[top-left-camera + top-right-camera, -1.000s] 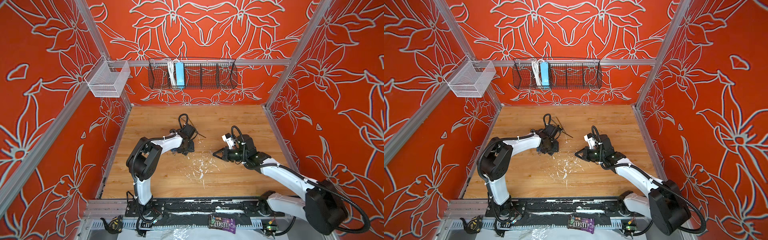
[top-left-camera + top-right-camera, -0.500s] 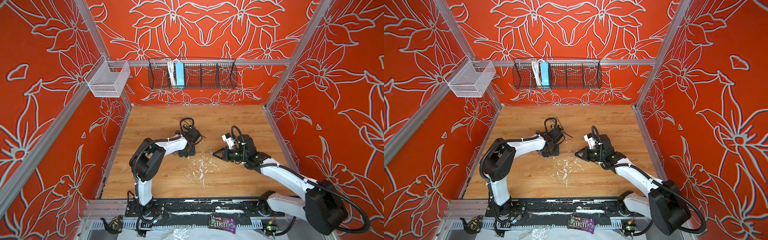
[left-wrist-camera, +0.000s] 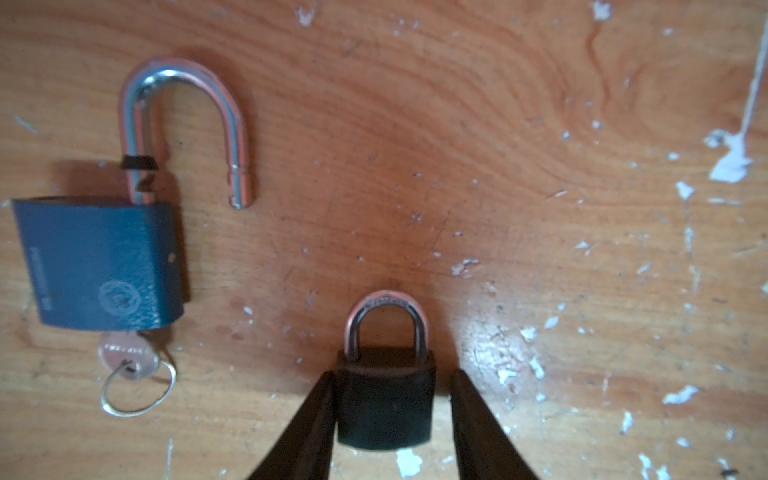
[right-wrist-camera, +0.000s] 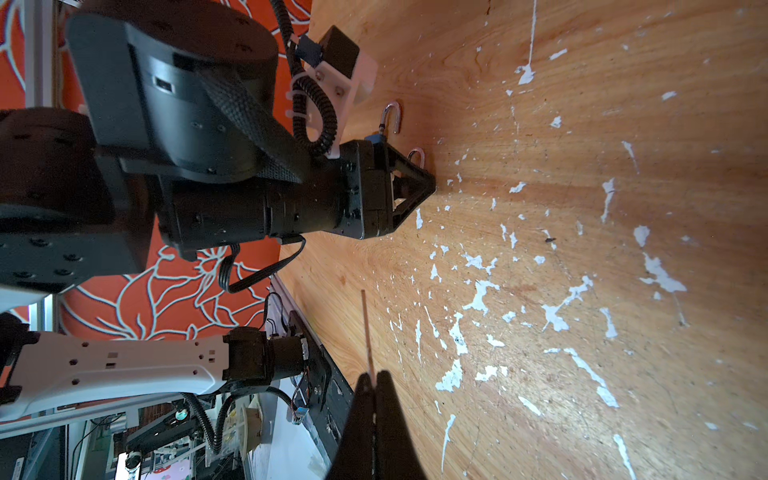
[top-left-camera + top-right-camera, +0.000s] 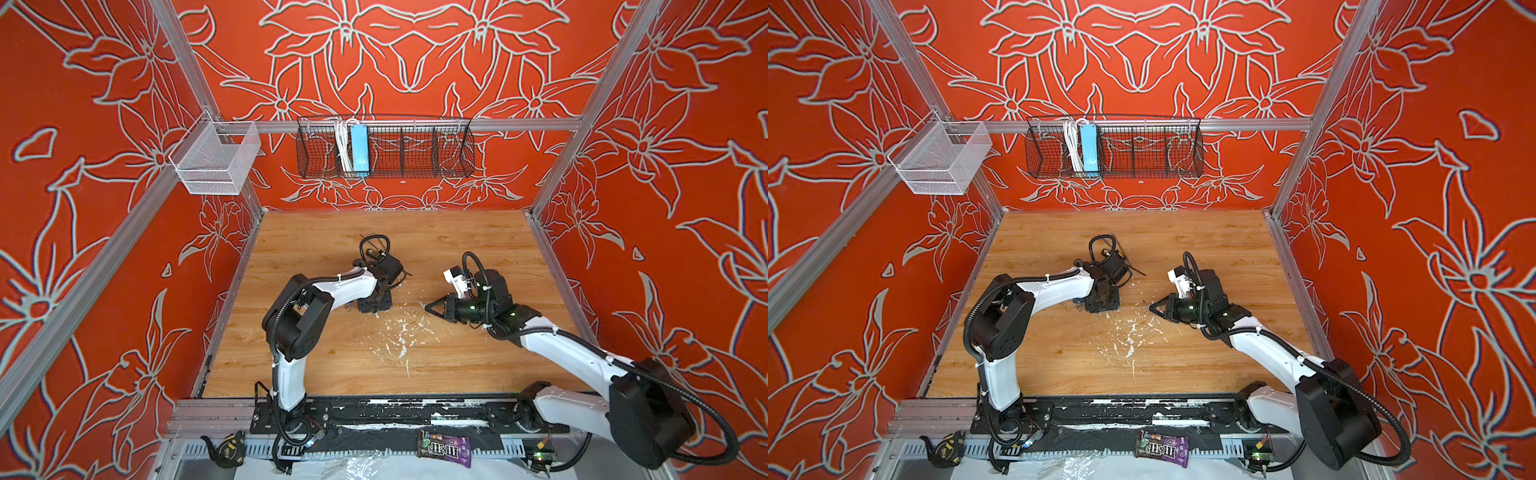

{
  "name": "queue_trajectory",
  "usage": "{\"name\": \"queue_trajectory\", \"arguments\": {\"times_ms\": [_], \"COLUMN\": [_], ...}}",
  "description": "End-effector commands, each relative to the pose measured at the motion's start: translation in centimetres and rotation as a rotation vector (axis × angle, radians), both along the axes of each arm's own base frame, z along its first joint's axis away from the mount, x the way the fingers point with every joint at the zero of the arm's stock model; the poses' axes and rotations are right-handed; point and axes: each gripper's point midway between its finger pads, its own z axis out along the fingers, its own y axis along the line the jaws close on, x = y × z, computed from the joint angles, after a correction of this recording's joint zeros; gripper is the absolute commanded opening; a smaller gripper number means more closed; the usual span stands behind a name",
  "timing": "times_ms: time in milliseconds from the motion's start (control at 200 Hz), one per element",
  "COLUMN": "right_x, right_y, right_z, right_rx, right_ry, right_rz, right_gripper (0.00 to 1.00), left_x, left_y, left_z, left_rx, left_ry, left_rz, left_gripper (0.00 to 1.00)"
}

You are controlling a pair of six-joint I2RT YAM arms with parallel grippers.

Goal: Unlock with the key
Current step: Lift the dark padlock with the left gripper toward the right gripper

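At 6 o'clock, off the bench (image 5: 457,365), a candy bag (image 5: 444,448) lies on the front rail. It has no part in the job.

Moving inward, the right tool (image 5: 428,307) hovers just right of the bench's centre, pointing toward 9 o'clock. It is clenched on a thin key (image 4: 365,328), which shows only as a narrow sliver sticking out between the tips.

At about 9 o'clock from it, the left tool (image 3: 391,374) points down at a small black padlock (image 3: 384,407) lying flat with its shackle closed. The fingers (image 3: 307,424) straddle the body. One touches it and the other stands just apart, so the lock is not yet clamped.

Just beside it lies a blue padlock (image 3: 99,266), already sprung open, with a second key (image 3: 129,357) and its ring in the keyhole.

At 12 o'clock a black wire basket (image 5: 384,149) hangs on the back wall, and a white mesh basket (image 5: 216,162) hangs at 10 o'clock.

The step in hand looks like securing the black padlock. Next, the left tool probably needs to grip and lift it so that the keyhole faces 3 o'clock. The right arm then has to line the key's blade up with the slot, because a tilted blade would likely jam or push the lock askew.
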Motion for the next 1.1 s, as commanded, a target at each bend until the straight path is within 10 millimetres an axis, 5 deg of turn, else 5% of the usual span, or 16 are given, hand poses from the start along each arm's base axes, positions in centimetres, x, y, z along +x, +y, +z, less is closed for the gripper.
{"name": "queue_trajectory", "arguments": {"times_ms": [0, 370, 731, 1096], "right_x": [0.0, -0.1, -0.6, 0.1], "right_y": [0.1, 0.1, -0.5, 1.7], "right_z": [-0.2, -0.2, -2.0, 0.8], "right_rx": [0.004, -0.012, -0.124, -0.083], "right_ry": [-0.001, 0.006, -0.002, -0.189], "right_rz": [-0.001, 0.007, -0.155, -0.260], "right_gripper": [0.00, 0.00, 0.00, 0.00], "left_x": [-1.9, -1.8, -1.2, -3.2], "left_y": [1.9, 1.2, -3.5, -6.2], "left_z": [-2.0, 0.3, 8.8, 14.4], "left_rx": [0.098, 0.045, -0.354, -0.644], "left_ry": [0.092, 0.066, -0.159, -0.294], "left_rz": [0.004, 0.031, 0.238, 0.436], "left_gripper": [0.43, 0.27, 0.11, 0.00]}}
